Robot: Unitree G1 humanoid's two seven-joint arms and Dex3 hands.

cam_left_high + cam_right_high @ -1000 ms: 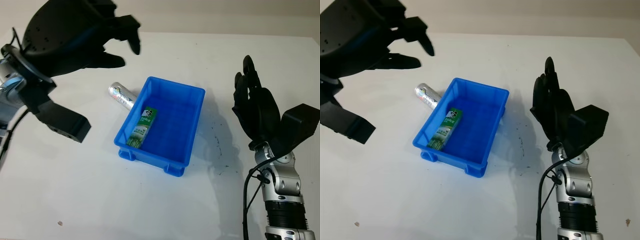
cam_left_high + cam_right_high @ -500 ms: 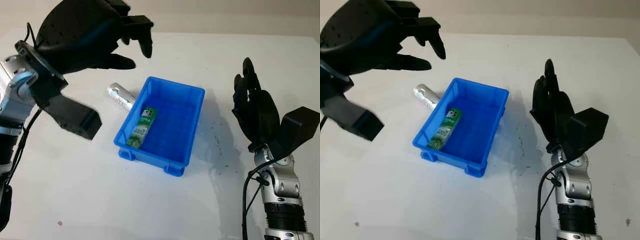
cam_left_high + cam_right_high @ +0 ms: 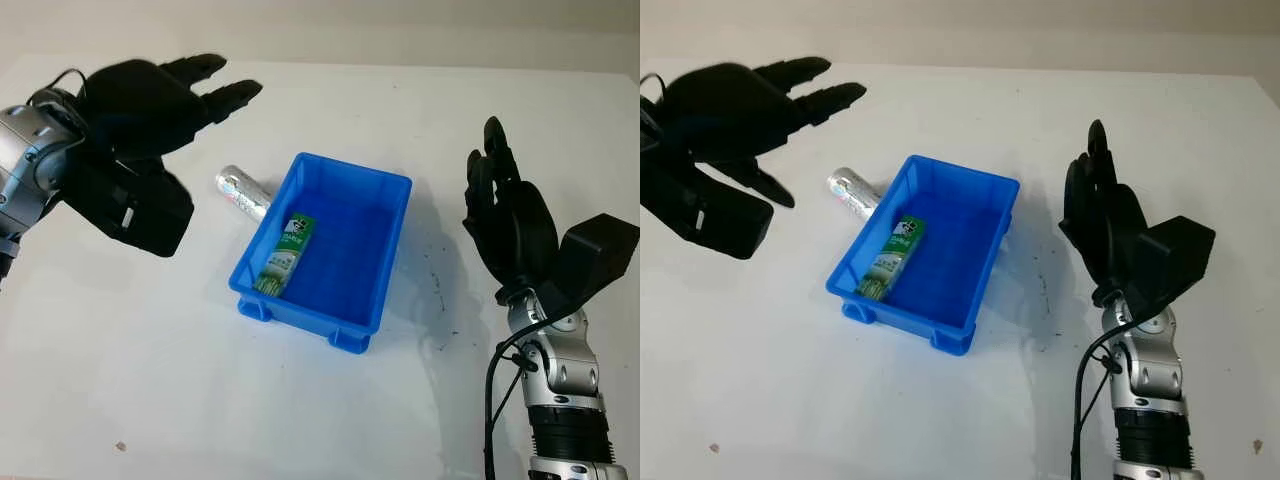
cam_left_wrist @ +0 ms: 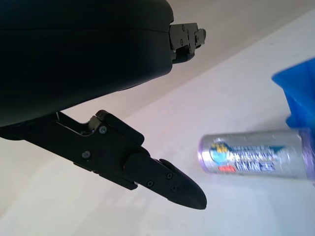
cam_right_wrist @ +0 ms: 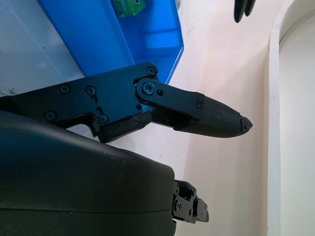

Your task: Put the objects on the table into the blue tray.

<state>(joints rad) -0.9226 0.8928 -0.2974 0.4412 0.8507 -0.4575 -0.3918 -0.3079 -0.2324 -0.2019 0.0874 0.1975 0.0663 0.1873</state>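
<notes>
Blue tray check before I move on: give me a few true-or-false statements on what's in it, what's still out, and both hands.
1. The green-labelled carton lies inside the blue plastic tray. True.
2. The silver cylindrical can is in the tray. False: it lies on the white table, against the tray's outer wall.
3. The left hand holds the can. False: it is open, above the table.
4. The right hand is open, right of the tray. True.

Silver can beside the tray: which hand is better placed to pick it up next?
Left. The left hand, open, hovers near the can; the right hand is across the blue tray, open.
</notes>
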